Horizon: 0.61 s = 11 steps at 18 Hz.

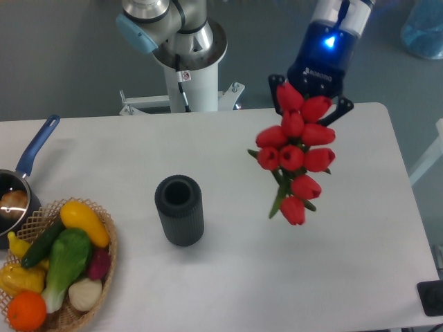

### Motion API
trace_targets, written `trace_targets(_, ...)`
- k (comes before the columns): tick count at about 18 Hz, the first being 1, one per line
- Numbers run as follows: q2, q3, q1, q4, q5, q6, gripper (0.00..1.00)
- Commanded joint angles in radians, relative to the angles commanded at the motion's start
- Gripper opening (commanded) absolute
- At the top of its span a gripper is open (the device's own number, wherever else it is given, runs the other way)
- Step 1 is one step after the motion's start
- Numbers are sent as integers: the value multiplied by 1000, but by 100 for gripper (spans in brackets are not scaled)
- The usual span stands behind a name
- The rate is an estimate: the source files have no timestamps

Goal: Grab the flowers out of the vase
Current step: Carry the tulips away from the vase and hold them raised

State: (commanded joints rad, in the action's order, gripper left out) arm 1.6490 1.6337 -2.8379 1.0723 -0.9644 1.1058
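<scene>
A robot gripper (310, 97) has its fingers clamped on a bunch of red flowers (294, 153), which hangs below them in the air. The dark vase (179, 210) stands well apart, to their left.

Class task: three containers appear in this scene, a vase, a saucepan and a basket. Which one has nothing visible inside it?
The dark ribbed vase: its mouth shows empty, while the basket holds vegetables and fruit and the saucepan holds something pale.
</scene>
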Motion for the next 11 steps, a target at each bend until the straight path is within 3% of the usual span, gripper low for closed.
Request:
trace_targets(5, 20, -8, 8, 20, -342, 110, 0)
trace_targets(11, 89, -96, 8, 187, -626, 245, 0)
